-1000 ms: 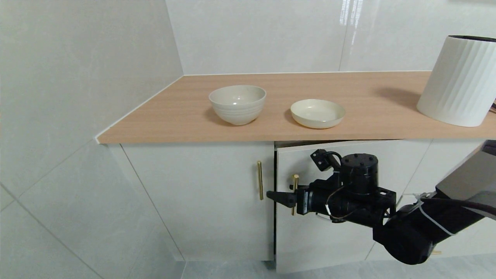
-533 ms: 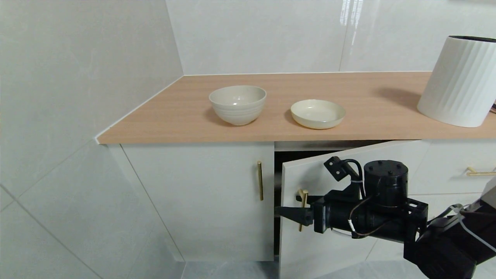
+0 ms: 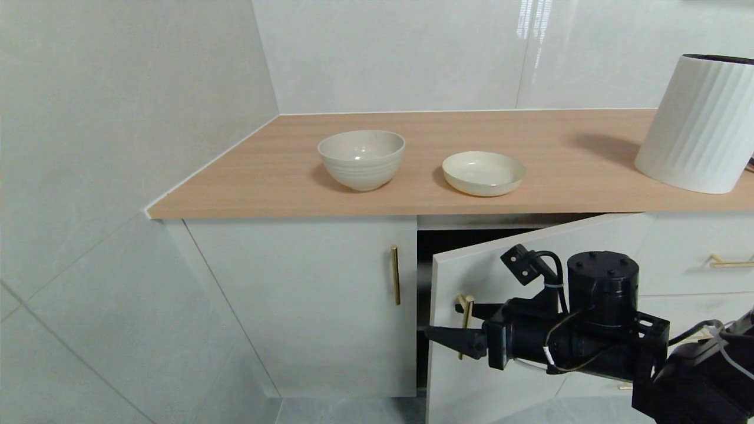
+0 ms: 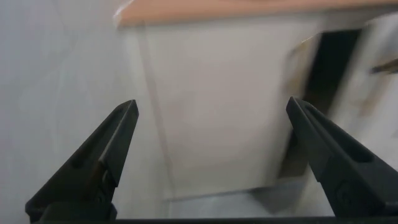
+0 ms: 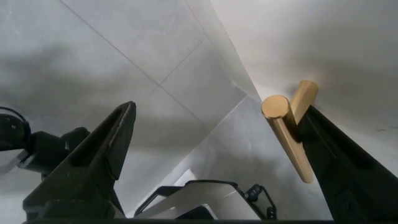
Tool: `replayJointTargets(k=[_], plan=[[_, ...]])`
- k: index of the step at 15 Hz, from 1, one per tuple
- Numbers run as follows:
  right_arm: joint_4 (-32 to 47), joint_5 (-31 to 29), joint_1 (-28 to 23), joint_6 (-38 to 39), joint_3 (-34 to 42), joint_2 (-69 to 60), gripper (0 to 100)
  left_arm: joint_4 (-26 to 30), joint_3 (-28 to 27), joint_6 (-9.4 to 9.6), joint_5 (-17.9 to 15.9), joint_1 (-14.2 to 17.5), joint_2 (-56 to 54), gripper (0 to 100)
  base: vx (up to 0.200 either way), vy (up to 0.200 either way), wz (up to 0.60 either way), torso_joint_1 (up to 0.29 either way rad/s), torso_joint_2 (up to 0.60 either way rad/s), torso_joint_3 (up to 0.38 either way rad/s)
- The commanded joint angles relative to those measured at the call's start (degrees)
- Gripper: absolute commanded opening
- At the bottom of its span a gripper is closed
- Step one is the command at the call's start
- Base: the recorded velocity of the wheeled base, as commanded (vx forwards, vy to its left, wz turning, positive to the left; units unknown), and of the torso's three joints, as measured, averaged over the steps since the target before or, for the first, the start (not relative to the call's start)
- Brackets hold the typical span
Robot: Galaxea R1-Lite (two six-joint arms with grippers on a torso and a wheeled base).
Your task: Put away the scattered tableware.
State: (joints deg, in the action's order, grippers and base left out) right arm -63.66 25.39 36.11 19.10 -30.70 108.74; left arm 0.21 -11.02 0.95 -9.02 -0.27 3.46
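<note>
The wooden desk (image 3: 565,147) is carrying everything. Below it, a cabinet door (image 3: 471,388) is standing ajar. A tall white ribbed container (image 3: 698,123) is sitting at the desk's right end. A deep bowl (image 3: 361,158) is resting toward the left, with a shallow dish (image 3: 483,172) near it, not touching. The right end effector (image 3: 450,319) is spreading its fingers, one touching the door's brass handle (image 3: 466,315). The left end effector (image 4: 211,155) is gaping wide, holding nothing.
</note>
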Motion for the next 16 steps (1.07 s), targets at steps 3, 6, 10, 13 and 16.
replayJointTargets(k=[3, 6, 10, 13, 16], plan=[[-6.5, -0.1, 2.6, -0.2, 5.0, -0.9, 100, 3.4, -23.7, 0.19, -14.3, -0.2, 33.1, 100, 0.0, 0.0, 0.0, 0.0, 0.0, 0.0], [-7.0, -0.1, 3.0, -0.5, 5.2, -1.4, 100, 2.3, -30.5, 0.02, -17.1, -5.4, 49.9, 100, 0.0, 0.0, 0.0, 0.0, 0.0, 0.0], [-7.0, -0.2, 3.0, -0.5, 5.7, -1.9, 100, -7.2, -30.7, -0.16, -17.1, -15.0, 67.5, 0, 0.0, 0.0, 0.0, 0.0, 0.0, 0.0], [-7.0, -0.2, 3.0, -0.5, 5.8, -1.0, 100, -20.8, -30.4, -1.13, -17.0, -20.8, 82.8, 0, 0.0, 0.0, 0.0, 0.0, 0.0, 0.0], [-7.0, -0.2, 3.0, -0.5, 6.1, -0.9, 100, -31.2, -28.4, -6.31, -17.1, -25.7, 91.0, 0, 0.0, 0.0, 0.0, 0.0, 0.0, 0.0]])
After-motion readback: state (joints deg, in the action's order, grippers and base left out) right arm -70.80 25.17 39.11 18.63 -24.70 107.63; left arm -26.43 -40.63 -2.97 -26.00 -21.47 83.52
